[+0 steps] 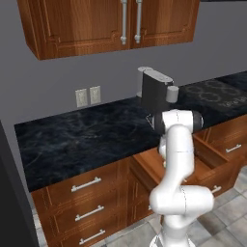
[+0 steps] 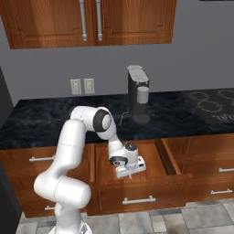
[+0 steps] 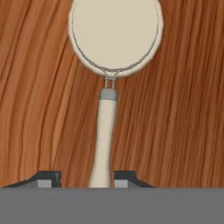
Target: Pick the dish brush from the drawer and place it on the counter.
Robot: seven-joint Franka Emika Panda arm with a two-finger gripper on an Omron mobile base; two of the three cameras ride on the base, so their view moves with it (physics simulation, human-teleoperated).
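Hand (image 3: 100, 178) straddling dish brush (image 3: 107, 122) handle, drawer (image 3: 183, 109)

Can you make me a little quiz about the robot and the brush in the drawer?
1. True or false: the dish brush is already lying on the counter.
2. The brush handle runs: A) between the two fingertips B) off to one side of both C) under the coffee machine.
3. Fill in: the gripper is down inside the open ____.

Key:
1. False; it lies on the drawer's wooden floor.
2. A; a fingertip sits on each side of the handle, with small gaps.
3. drawer.
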